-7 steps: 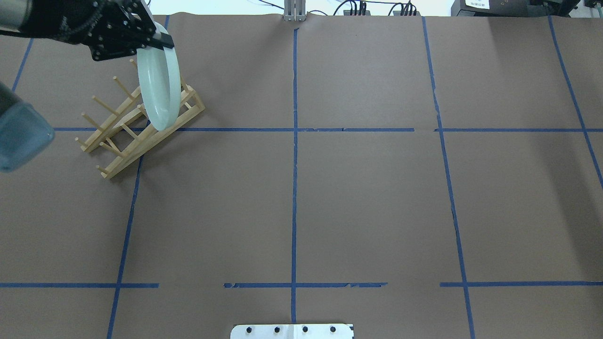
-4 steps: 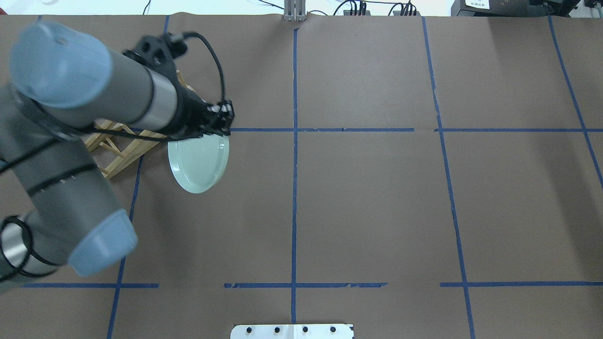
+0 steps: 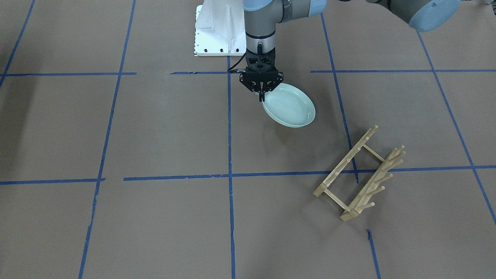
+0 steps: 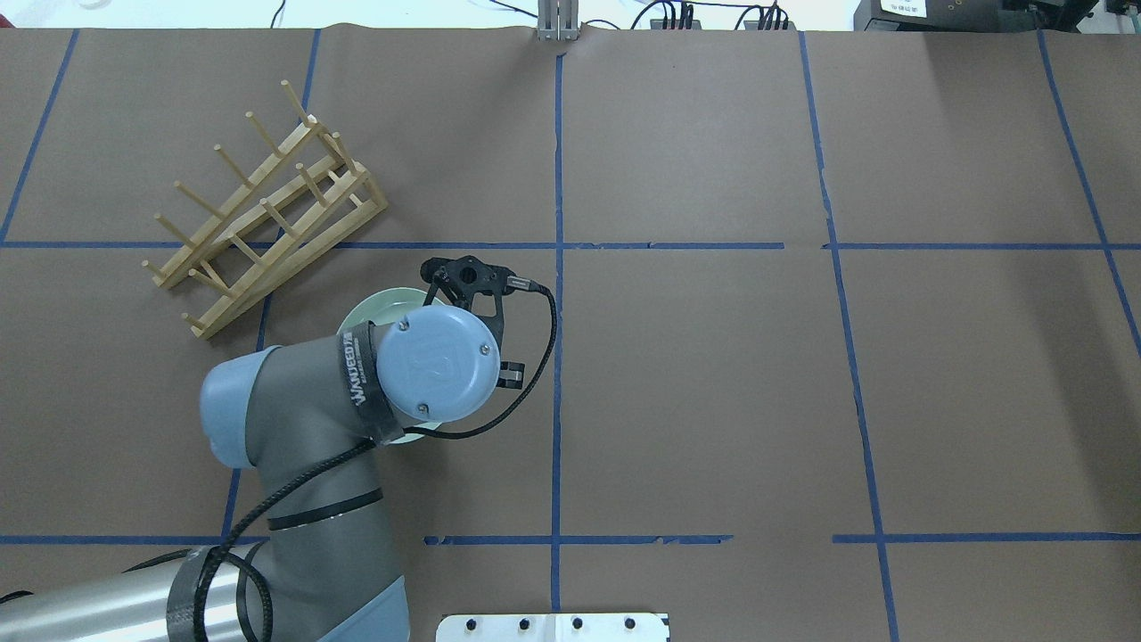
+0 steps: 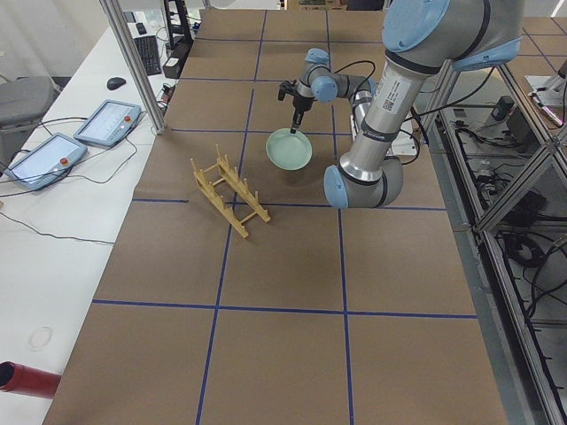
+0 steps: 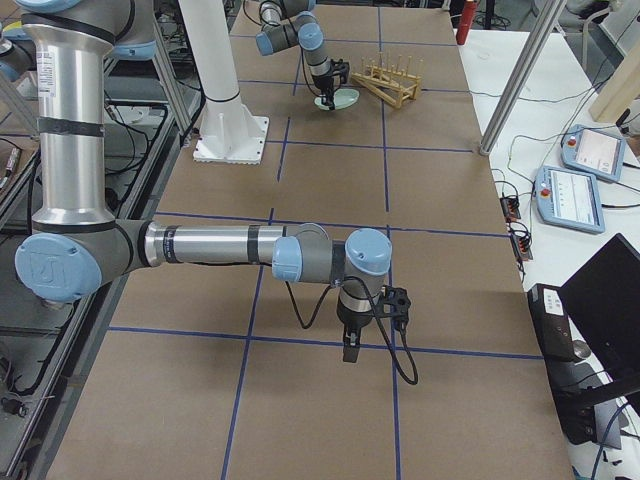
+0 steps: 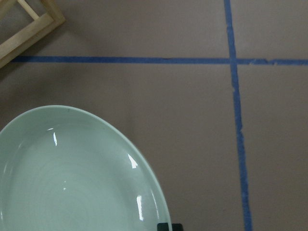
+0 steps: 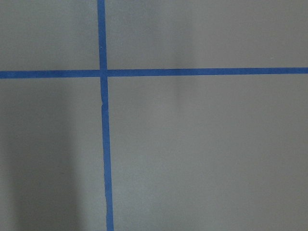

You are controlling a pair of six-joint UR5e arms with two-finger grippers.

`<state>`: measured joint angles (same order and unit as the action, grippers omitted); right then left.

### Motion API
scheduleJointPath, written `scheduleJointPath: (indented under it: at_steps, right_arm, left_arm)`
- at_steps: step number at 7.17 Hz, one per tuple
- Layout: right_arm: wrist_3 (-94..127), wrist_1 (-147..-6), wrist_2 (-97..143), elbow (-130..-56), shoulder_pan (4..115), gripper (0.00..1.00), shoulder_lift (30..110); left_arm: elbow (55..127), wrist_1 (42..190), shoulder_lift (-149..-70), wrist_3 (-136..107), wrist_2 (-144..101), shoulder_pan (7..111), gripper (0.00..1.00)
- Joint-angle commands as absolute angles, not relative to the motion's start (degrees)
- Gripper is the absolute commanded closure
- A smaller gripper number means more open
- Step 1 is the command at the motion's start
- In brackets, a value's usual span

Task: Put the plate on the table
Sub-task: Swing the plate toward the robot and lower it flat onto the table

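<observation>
Brown paper surface [image 3: 155, 128], divided into large squares by blue tape lines [image 3: 229, 155], with white robot base [image 3: 217, 31] at the far edge in the front-facing view. Beside the surface, along the side opposite the robot base, white desk [image 5: 71, 204] with two tablet-like pendants [image 5: 108, 121] and some cables.

Concerning the task: more than half done, as a judgement. Plate [image 3: 290, 106] out of the wooden rack [image 3: 360, 178] and well apart from it, face up, nearly level with a slight tilt. Gripped at the rim by the left tool [image 3: 262, 95], fingers clenched on the edge toward the right arm. Probably not yet down on the surface: soft shadow [image 3: 288, 133] a little aside of the plate in the front-facing view, suggesting a gap below. Hard to confirm from the left wrist view, with only the pale green hollow of the plate, taped paper and a corner of the rack around it.

Left to do, by judgement: lower to flat contact inside the square, then let go of the rim and withdraw upward without dragging. Wooden rack across a tape line, untouched by either arm.

Right tool [image 6: 348, 350] well apart, at the other end, pointing down near a tape crossing. Clenched or released: cannot tell, being visible only in the side view.
</observation>
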<state>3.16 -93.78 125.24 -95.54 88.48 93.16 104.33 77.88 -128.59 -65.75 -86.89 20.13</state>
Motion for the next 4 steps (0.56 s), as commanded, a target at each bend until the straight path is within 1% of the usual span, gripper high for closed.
scheduleJointPath:
  at_steps: [1,2,3,4]
  right_arm:
    - [3.2,-93.8,125.2,-95.5,88.5,0.00,93.2]
    - [3.2,-93.8,125.2,-95.5,88.5,0.00,93.2]
    - [3.2,-93.8,125.2,-95.5,88.4,0.00,93.2]
    - [3.2,-93.9,125.2,-95.5,88.4,0.00,93.2]
  left_arm:
    - [102.0,77.7,-129.0,-60.7,-85.3,19.2,1.00]
    - [102.0,77.7,-129.4,-58.2,-85.4,19.3,0.17]
    - [102.5,78.0,-129.5,-57.7,-85.6,20.0,0.00]
    - [103.4,78.0,-129.5,-57.7,-85.6,20.6,0.00]
